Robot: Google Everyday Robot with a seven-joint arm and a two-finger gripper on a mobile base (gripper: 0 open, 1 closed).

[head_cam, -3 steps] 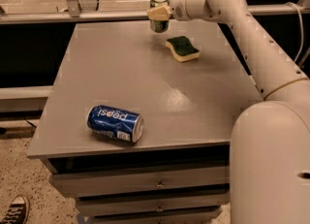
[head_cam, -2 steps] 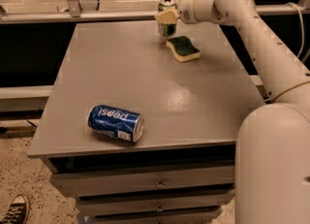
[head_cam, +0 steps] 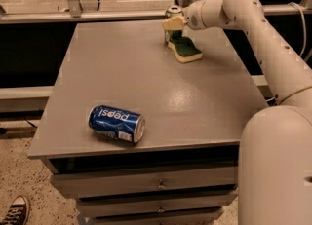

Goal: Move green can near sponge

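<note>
The green can (head_cam: pixel 172 11) stands upright at the far side of the grey table (head_cam: pixel 122 68), its silver top showing above my gripper. My gripper (head_cam: pixel 173 25) is opening around the can, with its pale fingers (head_cam: pixel 170 24) across the can's middle. The sponge (head_cam: pixel 185 49), dark green on top with a pale yellow base, lies flat just in front of and to the right of the can. The can's foot is at the sponge's far left end; I cannot tell whether they touch. My white arm (head_cam: pixel 253 29) reaches in from the right.
A blue Pepsi can (head_cam: pixel 116 123) lies on its side near the table's front left edge. Drawers (head_cam: pixel 156 185) sit under the tabletop. A rail (head_cam: pixel 97 14) runs behind the table. A shoe (head_cam: pixel 14 210) is on the floor at bottom left.
My gripper has carried the green can to the right and down, from left of the sponge's far end to right behind the sponge. The sponge and Pepsi can have not moved.
</note>
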